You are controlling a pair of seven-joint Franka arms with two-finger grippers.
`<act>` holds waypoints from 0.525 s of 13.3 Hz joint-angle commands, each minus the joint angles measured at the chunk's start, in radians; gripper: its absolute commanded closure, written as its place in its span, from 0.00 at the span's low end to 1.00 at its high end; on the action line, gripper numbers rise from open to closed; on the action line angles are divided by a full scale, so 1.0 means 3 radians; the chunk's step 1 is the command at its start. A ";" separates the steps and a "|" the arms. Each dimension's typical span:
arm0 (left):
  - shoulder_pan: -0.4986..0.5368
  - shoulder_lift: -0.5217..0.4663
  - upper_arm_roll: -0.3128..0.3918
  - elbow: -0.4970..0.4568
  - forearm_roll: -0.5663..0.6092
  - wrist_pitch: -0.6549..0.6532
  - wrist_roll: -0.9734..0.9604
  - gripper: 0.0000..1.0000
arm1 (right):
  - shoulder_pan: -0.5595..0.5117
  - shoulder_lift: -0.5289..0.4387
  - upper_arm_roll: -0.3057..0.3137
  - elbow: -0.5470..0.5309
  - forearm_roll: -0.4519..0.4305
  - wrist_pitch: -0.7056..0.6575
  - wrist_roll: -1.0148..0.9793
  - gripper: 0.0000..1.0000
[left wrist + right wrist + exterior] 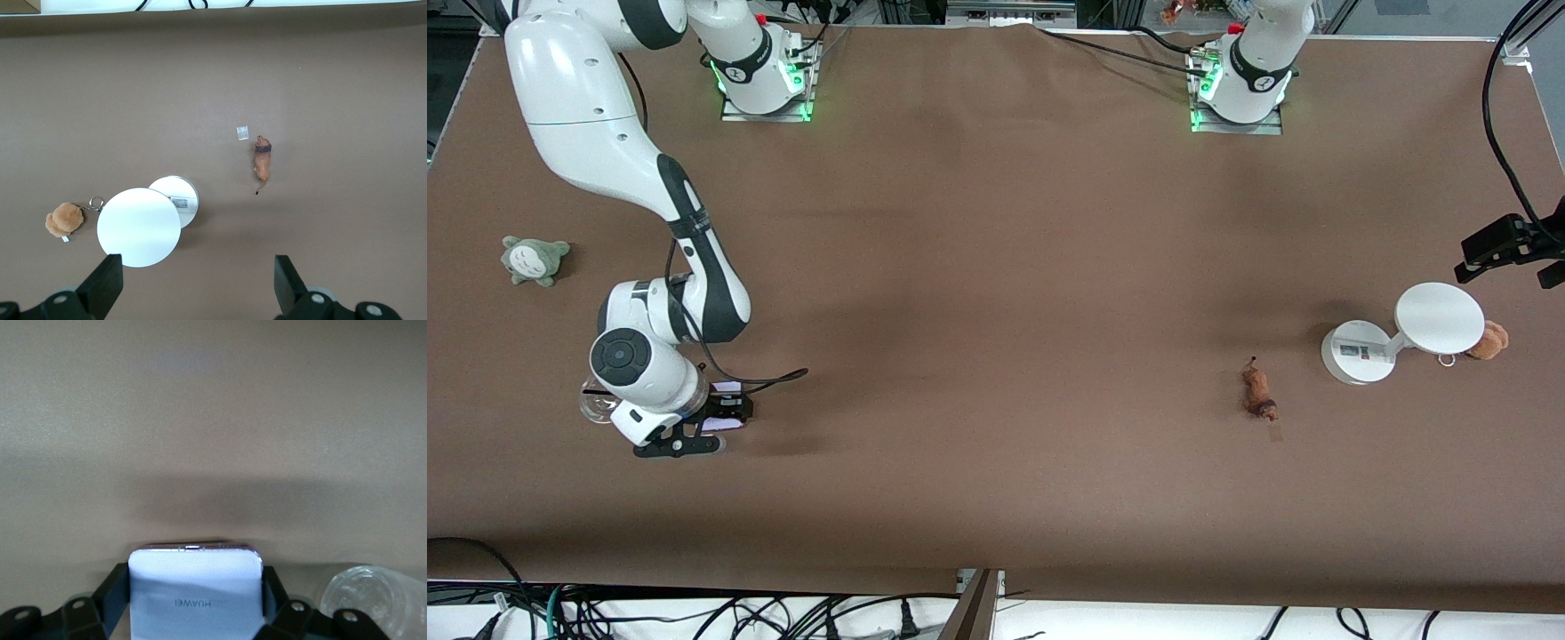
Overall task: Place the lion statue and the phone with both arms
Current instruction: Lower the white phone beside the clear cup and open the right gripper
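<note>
Lavender phone (193,590) clamped in right pincer (716,418), lion statue (1259,394) well apart

my right arm reaches low, right gripper (716,418) clamped on the phone (195,592). my left gripper (197,283) hangs high, fingers spread.

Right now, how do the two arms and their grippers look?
Both arms are glossy white with black joint bands, on bases lit green. The right gripper and the left gripper have black fingers. A thin black cable runs along the right arm.
</note>
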 commanded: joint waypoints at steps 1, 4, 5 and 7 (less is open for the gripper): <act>0.0013 0.0021 -0.0025 0.0052 -0.0080 -0.0050 0.0047 0.00 | -0.0086 -0.0044 0.0047 -0.0110 -0.0018 0.0053 -0.0081 0.58; 0.0018 0.0036 -0.0015 0.0052 -0.0080 -0.0050 0.0073 0.00 | -0.0127 -0.0044 0.0047 -0.0105 -0.0018 0.0063 -0.0102 0.24; 0.0018 0.0036 -0.0015 0.0052 -0.0080 -0.0050 0.0073 0.00 | -0.0127 -0.0049 0.0052 -0.0074 -0.0023 0.0058 -0.0107 0.00; 0.0018 0.0036 -0.0015 0.0052 -0.0080 -0.0050 0.0073 0.00 | -0.0096 -0.0070 0.0058 -0.0018 -0.0038 0.0038 -0.0128 0.00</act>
